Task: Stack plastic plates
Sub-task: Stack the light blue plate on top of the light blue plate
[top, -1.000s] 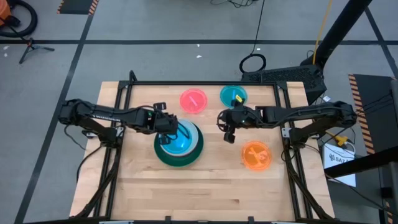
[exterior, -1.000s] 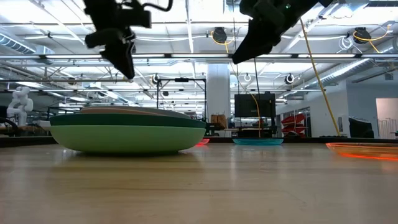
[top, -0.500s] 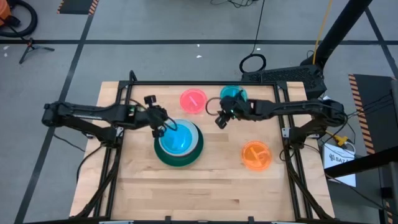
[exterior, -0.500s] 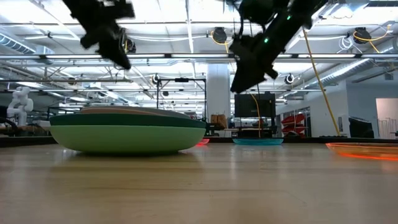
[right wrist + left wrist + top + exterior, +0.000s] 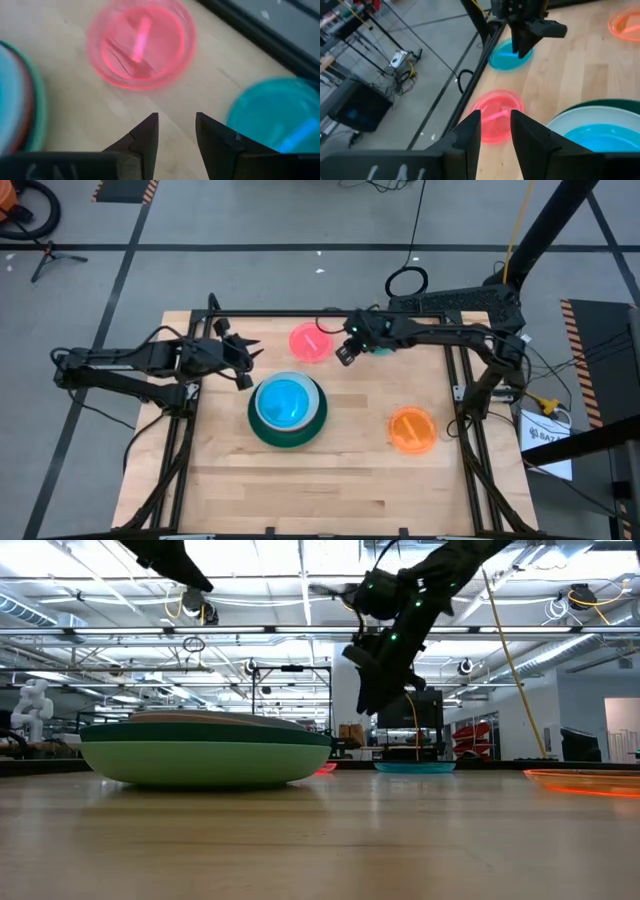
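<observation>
Three small plates lie singly on the table (image 5: 230, 480): one hot pink plate (image 5: 310, 342) and one cyan plate (image 5: 383, 340), either side of the right tool (image 5: 343, 355), and one orange plate (image 5: 411, 429), well apart from both tools. One stack of plates (image 5: 287, 411) sits just beside the left tool (image 5: 240, 370); its pale blue top and dark green bottom show, the full count does not. Two tools in all.
</observation>
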{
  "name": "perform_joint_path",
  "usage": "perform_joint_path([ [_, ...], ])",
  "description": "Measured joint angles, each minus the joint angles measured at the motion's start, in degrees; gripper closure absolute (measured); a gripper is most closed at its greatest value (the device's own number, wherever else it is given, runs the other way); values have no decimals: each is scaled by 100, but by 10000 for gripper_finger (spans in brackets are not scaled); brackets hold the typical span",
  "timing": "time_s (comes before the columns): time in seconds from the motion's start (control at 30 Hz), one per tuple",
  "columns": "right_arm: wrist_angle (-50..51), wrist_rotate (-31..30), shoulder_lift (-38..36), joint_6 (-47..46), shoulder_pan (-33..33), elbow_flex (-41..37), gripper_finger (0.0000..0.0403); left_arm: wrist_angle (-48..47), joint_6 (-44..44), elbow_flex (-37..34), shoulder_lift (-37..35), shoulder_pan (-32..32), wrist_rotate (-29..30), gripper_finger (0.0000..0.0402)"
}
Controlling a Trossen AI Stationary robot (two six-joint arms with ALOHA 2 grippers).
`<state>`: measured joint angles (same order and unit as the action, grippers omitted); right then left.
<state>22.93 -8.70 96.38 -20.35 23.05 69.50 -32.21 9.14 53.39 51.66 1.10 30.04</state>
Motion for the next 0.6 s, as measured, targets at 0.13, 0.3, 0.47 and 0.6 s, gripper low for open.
perform_joint_path([
  [0.13,740,-10,491,-134,130,548,280,-233,-291,0,7,0,-5,289],
  [0.3,1426,-100,1056,-342,260,890,280,-326,-277,0,7,0,-7,289],
  [0.47,1583,-693,1403,-739,375,909,280,-320,-217,0,7,0,-4,289],
  [0.6,1505,-1102,1543,-697,404,909,280,-321,-225,0,7,0,-4,289],
])
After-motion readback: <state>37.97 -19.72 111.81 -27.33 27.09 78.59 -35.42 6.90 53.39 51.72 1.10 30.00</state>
